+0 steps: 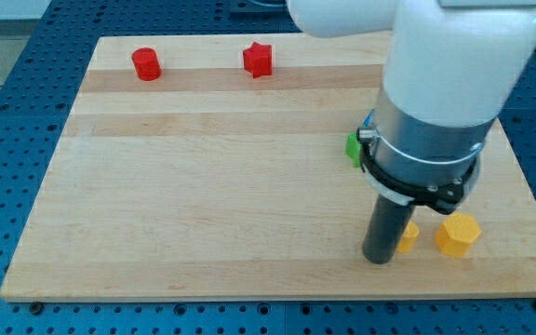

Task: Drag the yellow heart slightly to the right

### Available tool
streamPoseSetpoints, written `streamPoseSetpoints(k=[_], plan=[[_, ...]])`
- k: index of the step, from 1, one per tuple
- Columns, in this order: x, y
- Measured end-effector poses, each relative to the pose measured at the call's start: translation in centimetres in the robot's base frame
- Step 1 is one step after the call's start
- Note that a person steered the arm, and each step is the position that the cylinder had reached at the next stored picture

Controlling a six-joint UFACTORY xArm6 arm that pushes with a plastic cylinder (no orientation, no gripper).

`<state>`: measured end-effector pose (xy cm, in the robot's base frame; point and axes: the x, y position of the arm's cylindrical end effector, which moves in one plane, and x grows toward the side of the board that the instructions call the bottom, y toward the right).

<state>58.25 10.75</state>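
On the pale wooden worktop, the rod's tip touches the left side of a small yellow block, apparently the heart, half hidden. A yellow hexagonal block sits just right of it. There is no gripper to open or close. The push seems barely begun.

Nothing readable anywhere here, no labels, brands or numbers on the blocks, the board or the arm.

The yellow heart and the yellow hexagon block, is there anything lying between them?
No. In the camera view, only a bare strip of board separates the yellow heart, partly hidden behind my tip, from the yellow hexagon block on its right.
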Motion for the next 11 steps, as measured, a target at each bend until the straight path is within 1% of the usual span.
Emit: streamPoseSetpoints(k=[1,2,3,4,6,7,8,9,10,11], plan=[[-0.7,-3.1],[-3.6,-4.9],[-5.5,-4.2],[-5.3,-2.8],[-5.2,2.7],[-5.2,3.4],[-6.3,-0.8],[-6.4,-11.5],[-11.7,-21.9],[-20.9,-26.4]])
